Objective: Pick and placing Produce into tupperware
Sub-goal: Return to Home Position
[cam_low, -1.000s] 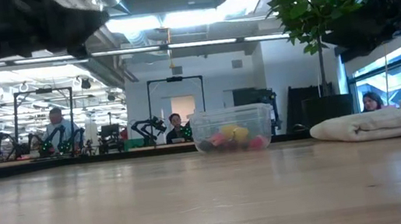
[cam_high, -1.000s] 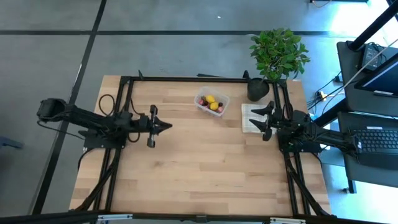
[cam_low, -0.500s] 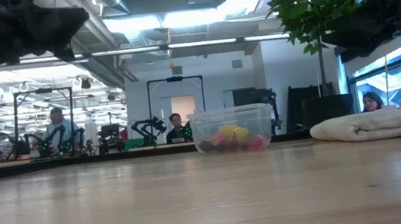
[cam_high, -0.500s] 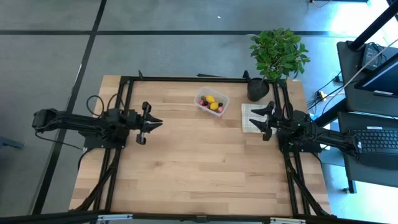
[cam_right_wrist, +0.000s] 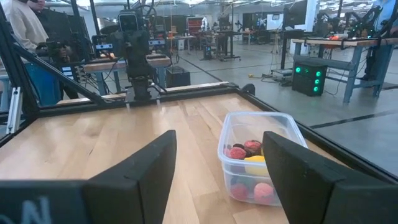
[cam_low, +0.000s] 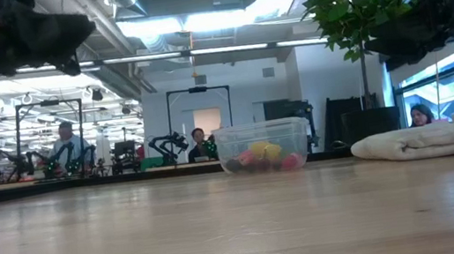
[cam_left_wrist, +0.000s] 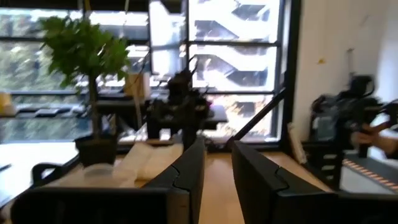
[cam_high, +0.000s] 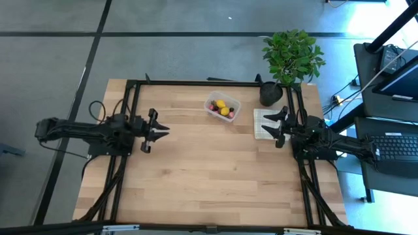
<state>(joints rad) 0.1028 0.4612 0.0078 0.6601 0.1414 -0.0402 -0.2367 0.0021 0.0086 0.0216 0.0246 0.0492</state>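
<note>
The clear tupperware (cam_high: 222, 108) stands on the table's far middle part, and the produce (cam_high: 223, 108) lies inside it: yellow, red and dark pieces. The right wrist view shows the tupperware (cam_right_wrist: 260, 134) and the produce (cam_right_wrist: 247, 157) close up. My left gripper (cam_high: 164, 129) hangs above the table's left part, pointing toward the right edge; its fingers (cam_left_wrist: 189, 171) stand a little apart with nothing between them. My right gripper (cam_high: 269, 123) waits open above the beige cloth (cam_high: 263, 124), right of the tupperware, pointing toward the left edge.
A green potted plant (cam_high: 292, 55) in a black pot (cam_high: 271, 93) stands at the far right corner. The folded cloth (cam_low: 433, 138) lies right of the tupperware (cam_low: 263, 147). Black frame rails (cam_high: 196, 83) run along the table's edges. People sit in the room behind.
My left gripper has drawn back toward the table's left edge and its fingers have parted from a shut point to a small gap. It holds nothing. The tupperware and produce have stayed in place.
</note>
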